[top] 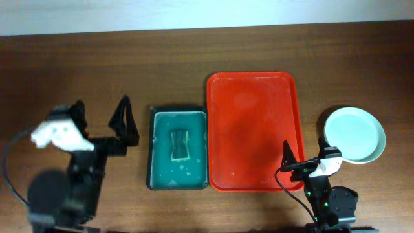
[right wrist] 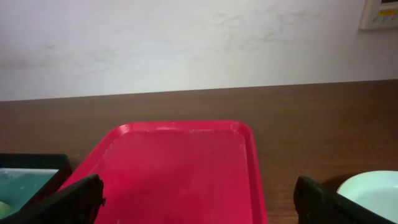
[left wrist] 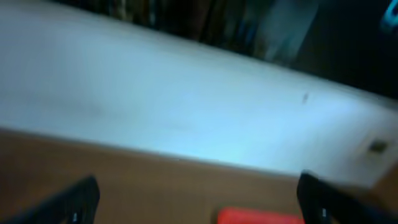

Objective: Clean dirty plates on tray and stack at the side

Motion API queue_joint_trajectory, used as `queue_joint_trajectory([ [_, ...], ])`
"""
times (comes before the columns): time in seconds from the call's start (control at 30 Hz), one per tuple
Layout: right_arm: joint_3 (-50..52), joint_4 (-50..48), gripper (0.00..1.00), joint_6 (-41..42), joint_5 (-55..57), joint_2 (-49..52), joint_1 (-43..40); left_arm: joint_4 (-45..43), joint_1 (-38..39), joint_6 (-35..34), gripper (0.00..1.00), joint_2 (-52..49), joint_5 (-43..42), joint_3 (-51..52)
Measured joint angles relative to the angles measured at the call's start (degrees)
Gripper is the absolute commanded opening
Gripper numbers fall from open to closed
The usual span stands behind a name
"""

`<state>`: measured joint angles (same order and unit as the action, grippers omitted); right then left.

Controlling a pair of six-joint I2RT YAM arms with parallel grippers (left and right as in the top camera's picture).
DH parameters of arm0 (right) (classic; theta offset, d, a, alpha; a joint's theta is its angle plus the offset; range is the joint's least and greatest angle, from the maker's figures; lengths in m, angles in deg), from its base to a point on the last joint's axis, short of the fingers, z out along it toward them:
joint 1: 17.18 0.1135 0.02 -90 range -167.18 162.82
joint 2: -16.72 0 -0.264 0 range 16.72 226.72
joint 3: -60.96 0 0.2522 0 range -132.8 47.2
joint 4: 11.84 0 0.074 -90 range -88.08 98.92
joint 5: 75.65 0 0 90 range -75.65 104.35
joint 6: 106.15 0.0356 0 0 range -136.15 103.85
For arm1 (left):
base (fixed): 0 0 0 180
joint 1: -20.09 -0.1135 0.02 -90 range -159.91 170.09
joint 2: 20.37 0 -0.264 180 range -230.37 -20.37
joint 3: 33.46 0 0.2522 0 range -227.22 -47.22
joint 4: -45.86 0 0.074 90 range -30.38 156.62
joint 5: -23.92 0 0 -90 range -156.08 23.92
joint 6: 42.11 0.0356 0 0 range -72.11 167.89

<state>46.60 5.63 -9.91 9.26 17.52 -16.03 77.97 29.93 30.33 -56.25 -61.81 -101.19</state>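
The red tray [top: 252, 129] lies right of the table's middle with nothing on it. A pale mint plate [top: 354, 134], with no smears showing, sits on the table right of the tray; I cannot tell whether others lie under it. Its edge shows in the right wrist view [right wrist: 373, 190]. My right gripper [top: 307, 162] is open and empty over the tray's near right corner, its fingers wide apart [right wrist: 199, 205] above the tray [right wrist: 186, 162]. My left gripper [top: 100, 116] is open and empty at the far left. Its blurred wrist view [left wrist: 196, 208] shows a sliver of the tray [left wrist: 258, 216].
A dark green basin [top: 179, 183] with teal water and a sponge [top: 179, 144] stands just left of the tray; its corner shows in the right wrist view [right wrist: 28, 163]. A white wall runs behind the table's far edge.
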Motion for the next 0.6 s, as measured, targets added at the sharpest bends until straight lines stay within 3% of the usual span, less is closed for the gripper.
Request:
queue_joint_trajectory([
  [0.1, 0.00, 0.02, 0.98, -0.02, 0.00, 0.00, 0.00, -16.74, -0.02, 0.00, 0.99, 8.31, 0.68, 12.98],
  [0.3, 0.00, 0.02, 0.98, -0.04, 0.00, 0.00, 0.00, -37.00, -0.68, 0.00, 0.99, 18.95, 0.70, 33.79],
  [0.6, -0.02, 0.02, 0.98, 0.00, -0.02, -0.11, 0.00, -42.86, -1.05, 0.00, 0.99, 34.95, 0.94, 41.13],
])
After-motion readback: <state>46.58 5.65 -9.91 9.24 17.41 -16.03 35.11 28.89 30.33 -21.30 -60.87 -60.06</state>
